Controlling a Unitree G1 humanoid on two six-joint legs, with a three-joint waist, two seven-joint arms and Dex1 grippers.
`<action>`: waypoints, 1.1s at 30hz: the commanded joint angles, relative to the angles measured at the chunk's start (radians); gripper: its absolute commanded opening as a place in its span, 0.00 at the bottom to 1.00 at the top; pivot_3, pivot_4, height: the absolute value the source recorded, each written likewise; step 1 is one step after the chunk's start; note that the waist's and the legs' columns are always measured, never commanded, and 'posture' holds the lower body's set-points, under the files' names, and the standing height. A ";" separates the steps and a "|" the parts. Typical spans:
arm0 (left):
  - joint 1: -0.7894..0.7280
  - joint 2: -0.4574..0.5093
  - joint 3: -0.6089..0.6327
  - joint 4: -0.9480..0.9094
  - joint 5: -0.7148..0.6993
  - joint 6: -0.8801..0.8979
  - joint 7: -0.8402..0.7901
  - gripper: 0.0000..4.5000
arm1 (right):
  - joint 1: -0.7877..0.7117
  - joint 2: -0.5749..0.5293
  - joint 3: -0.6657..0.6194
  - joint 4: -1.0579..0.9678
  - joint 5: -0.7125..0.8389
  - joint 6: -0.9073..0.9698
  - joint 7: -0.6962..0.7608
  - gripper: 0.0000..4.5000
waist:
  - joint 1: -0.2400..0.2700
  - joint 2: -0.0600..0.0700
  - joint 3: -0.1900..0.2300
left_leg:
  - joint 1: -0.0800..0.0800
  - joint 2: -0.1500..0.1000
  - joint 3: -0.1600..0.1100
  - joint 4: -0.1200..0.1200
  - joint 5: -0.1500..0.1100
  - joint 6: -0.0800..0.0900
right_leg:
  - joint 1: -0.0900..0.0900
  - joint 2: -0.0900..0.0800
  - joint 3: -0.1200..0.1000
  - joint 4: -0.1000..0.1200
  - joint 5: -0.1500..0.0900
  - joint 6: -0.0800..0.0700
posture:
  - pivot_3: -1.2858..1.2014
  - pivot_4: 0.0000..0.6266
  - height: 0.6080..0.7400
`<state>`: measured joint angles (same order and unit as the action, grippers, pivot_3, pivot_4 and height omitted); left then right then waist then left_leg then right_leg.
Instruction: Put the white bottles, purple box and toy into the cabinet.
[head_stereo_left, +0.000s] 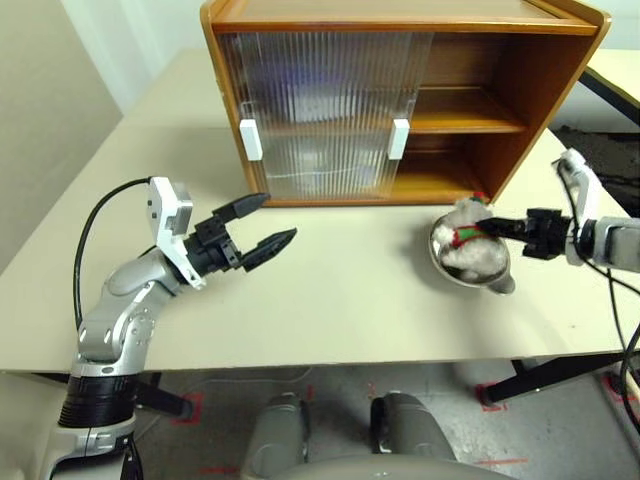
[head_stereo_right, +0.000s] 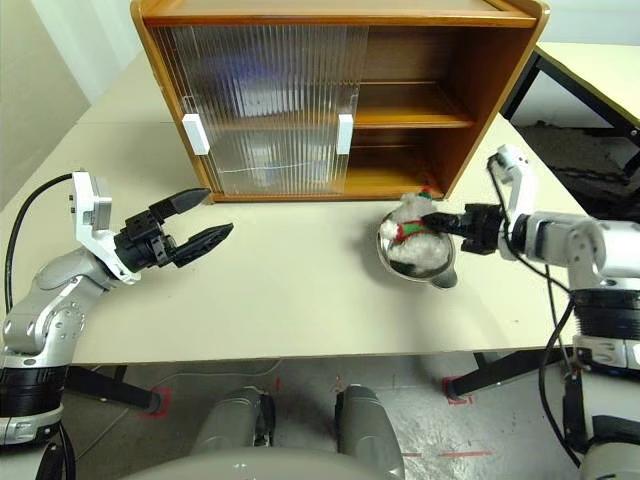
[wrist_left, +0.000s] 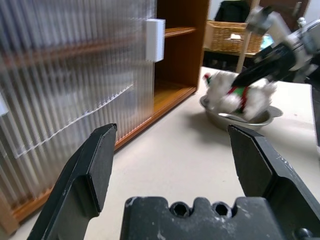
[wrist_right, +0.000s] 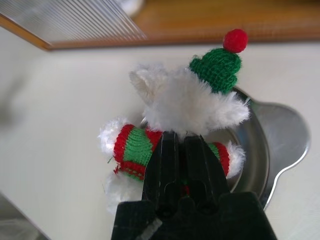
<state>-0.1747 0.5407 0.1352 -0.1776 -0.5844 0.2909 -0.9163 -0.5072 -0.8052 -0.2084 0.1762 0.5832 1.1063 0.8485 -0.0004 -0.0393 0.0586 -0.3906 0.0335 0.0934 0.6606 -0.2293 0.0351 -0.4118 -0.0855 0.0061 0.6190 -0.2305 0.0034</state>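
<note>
A fluffy white toy (head_stereo_left: 468, 243) in a green knit hat with a red bobble and a red-and-green scarf sits in a round steel bowl (head_stereo_left: 497, 276) on the pale tabletop (head_stereo_left: 350, 300), just in front of the open right side of the cabinet (head_stereo_left: 520, 110). The right pincer (head_stereo_left: 486, 229) reaches in from the right, its black fingers closed together on the toy's body just below the head, at the scarf. The bowl's flat handle tab juts out toward the tabletop's near edge. Behind, the orange-brown cabinet stands with its ribbed translucent sliding doors (head_stereo_left: 320, 110) covering the left portion, two white block handles (head_stereo_left: 399, 139) at mid height, while the two shelves on the right lie exposed. Blurred pale shapes show through the ribbed panels, too indistinct to identify. Well apart on the left, the left pincer (head_stereo_left: 268, 225) hangs above the tabletop with its fingers spread wide and nothing between them, pointing toward the cabinet's closed doors.
</note>
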 joint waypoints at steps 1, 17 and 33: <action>-0.008 -0.001 -0.014 0.014 0.016 -0.014 -0.011 1.00 | -0.074 -0.034 -0.053 -0.010 0.047 0.025 0.018 0.01 | -0.002 0.000 0.000 | 0.000 0.000 0.000 0.000 0.000 0.000 | 0.000 0.000 0.000 0.000 0.000 0.000 | 0.54 0.00 1.00; -0.001 -0.011 -0.010 0.014 0.029 -0.025 0.006 1.00 | -0.430 0.082 -0.065 0.392 -0.123 -0.558 -0.008 0.01 | -0.006 0.000 0.000 | 0.000 0.000 0.000 -0.001 0.000 0.000 | 0.000 0.000 0.000 0.000 0.000 0.000 | 0.56 0.00 1.00; 0.028 -0.009 0.006 -0.042 0.017 -0.012 0.048 1.00 | -0.628 0.208 -0.018 0.800 -0.326 -1.110 -0.090 0.01 | 0.016 0.002 0.001 | 0.000 0.000 0.000 -0.002 0.000 0.000 | -0.001 0.000 0.000 0.001 0.001 0.002 | 0.58 0.00 1.00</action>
<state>-0.1493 0.5285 0.1403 -0.1918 -0.5669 0.2717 -0.8766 -1.1149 -0.5988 -0.2366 0.9529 0.2773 0.0320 0.7710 0.0154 -0.0370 0.0600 -0.3909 0.0337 0.0938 0.6589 -0.2292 0.0353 -0.4133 -0.0856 0.0063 0.6203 -0.2290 0.0052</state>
